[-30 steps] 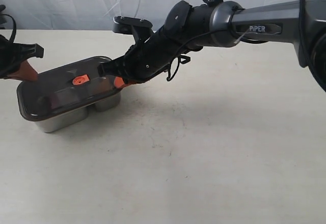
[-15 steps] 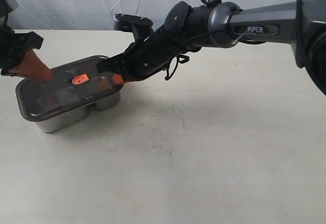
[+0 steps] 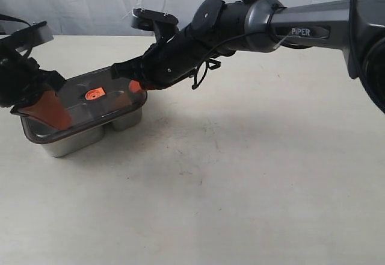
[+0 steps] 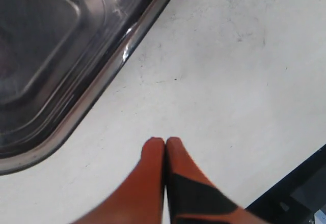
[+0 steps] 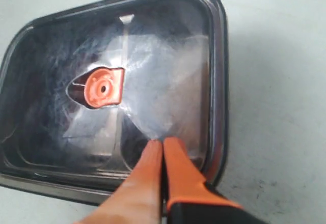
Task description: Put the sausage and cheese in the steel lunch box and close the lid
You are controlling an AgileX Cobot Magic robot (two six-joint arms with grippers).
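Note:
The steel lunch box (image 3: 72,143) stands at the table's left with the dark lid (image 3: 78,111) lying on it, orange valve tab (image 3: 94,94) up. Through the lid I cannot make out the sausage or the cheese. My right gripper (image 3: 135,88) is shut and empty, its tips just above the lid (image 5: 168,71) near its right end, a little past the tab (image 5: 103,87). My left gripper (image 3: 60,120) is shut and empty at the box's left end. In the left wrist view its tips (image 4: 160,141) show over bare table beside the lid's edge (image 4: 97,86).
The box sits on a pale table (image 3: 240,174) with a white cloth backdrop (image 3: 90,0) behind it. The right arm (image 3: 289,30) stretches across from the right, above the table's back half.
My left gripper has come toward the front and to the right, from beside the box to its left end. The right gripper stays just above the lid's right end, barely shifted.

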